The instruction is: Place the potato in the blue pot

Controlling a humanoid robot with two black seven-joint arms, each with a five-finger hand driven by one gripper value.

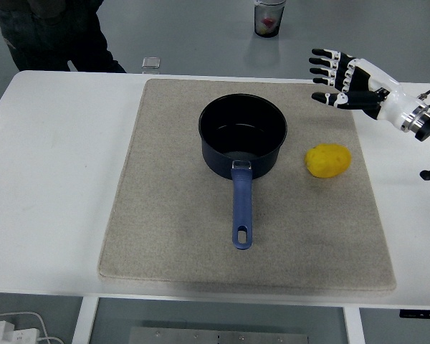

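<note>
A yellow potato [327, 160] lies on the beige mat [172, 215], just right of the blue pot [243, 135]. The pot is dark inside and holds nothing; its blue handle [241, 206] points toward the near edge. My right hand [338, 78] hovers above the mat's far right corner, beyond the potato and apart from it. Its fingers are spread, pointing left, and hold nothing. The left arm does not show.
A person in dark clothes [46, 32] stands at the far left beyond the table. A clear cup [269, 16] sits on the floor behind the table, and a small clear object [151, 64] rests at the table's far edge.
</note>
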